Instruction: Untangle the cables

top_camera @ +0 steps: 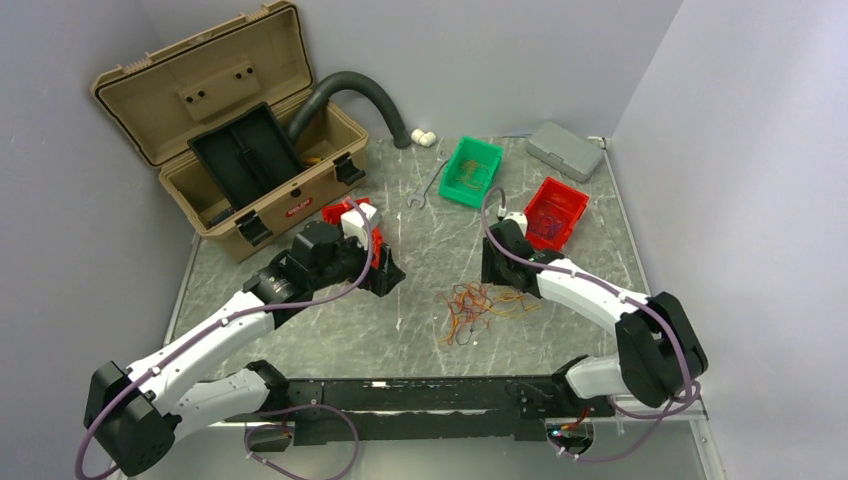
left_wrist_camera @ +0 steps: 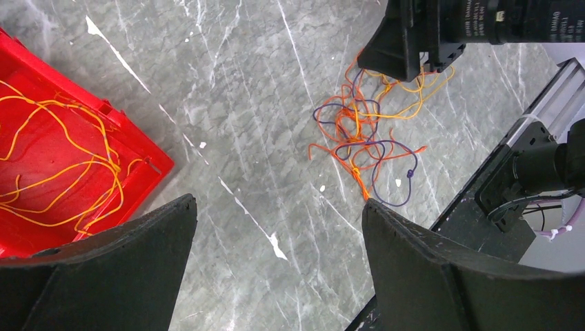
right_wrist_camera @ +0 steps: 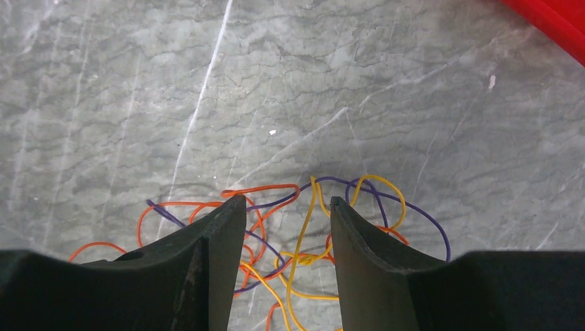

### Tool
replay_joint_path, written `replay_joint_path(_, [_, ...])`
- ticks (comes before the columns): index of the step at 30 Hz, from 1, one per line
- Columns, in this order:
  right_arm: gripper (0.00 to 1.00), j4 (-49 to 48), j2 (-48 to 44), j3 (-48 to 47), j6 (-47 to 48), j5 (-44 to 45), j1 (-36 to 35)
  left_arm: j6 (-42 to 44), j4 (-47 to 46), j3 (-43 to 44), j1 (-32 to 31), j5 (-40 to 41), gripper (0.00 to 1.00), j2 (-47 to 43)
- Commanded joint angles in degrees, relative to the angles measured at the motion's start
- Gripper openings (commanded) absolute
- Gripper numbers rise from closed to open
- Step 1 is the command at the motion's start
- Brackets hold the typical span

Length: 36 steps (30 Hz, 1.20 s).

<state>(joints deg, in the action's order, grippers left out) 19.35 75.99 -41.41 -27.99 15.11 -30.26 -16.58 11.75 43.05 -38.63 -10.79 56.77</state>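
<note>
Grey marble counter (top_camera: 420, 250) holds the cables (top_camera: 478, 308), seemingly a light, limp tangle at front centre. Best pinch 1 outer loop. Above it the right hand (right_wrist_camera: 286, 207) hovers half-spread, the left hand (left_wrist_camera: 277, 205) spread wide.

Bright even light, soft faint shadows beneath cables (left_wrist_camera: 355, 138), sharp focus, nearest foreground slightly blurred

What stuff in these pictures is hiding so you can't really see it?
Top view: the left arm covers most of the left red bin.
Top view: the green bin's contents are too small to tell.
Left wrist view: the right arm hides the top of the cables.
Right wrist view: the right tool's fingers and the bottom edge cut off the cables' near part.
</note>
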Motion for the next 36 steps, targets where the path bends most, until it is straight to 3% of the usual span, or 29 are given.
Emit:
replay_joint_path(1, [0.51, -2.21, 2.41, -2.7, 2.59, 0.67, -0.14, 1.23, -2.07, 1.23, -0.31, -0.94, 0.91, -0.85])
replay_joint_path(10, [0.52, -12.43, 4.7, -0.62, 3.38, -8.24, -0.15, 0.31, -2.99, 0.45, -0.33, -0.54, 0.91, -0.33])
replay_joint_path(14, [0.06, -12.58, 5.01, -1.86, 2.75, -10.56, -0.15, 0.3, -3.22, 0.63, -0.37, -0.73, 0.91, 0.06])
replay_joint_path(16, [0.0, -11.46, 4.02, -2.66, 2.74, -11.14, -0.15, 0.38, -3.18, 0.63, -0.36, -0.64, 0.91, 0.03])
replay_joint_path(36, [0.0, -0.59, -15.68, -9.06, 0.53, -17.88, -0.1, -1.23, -12.05, -3.05, -2.28, -6.69, 0.91, 3.41])
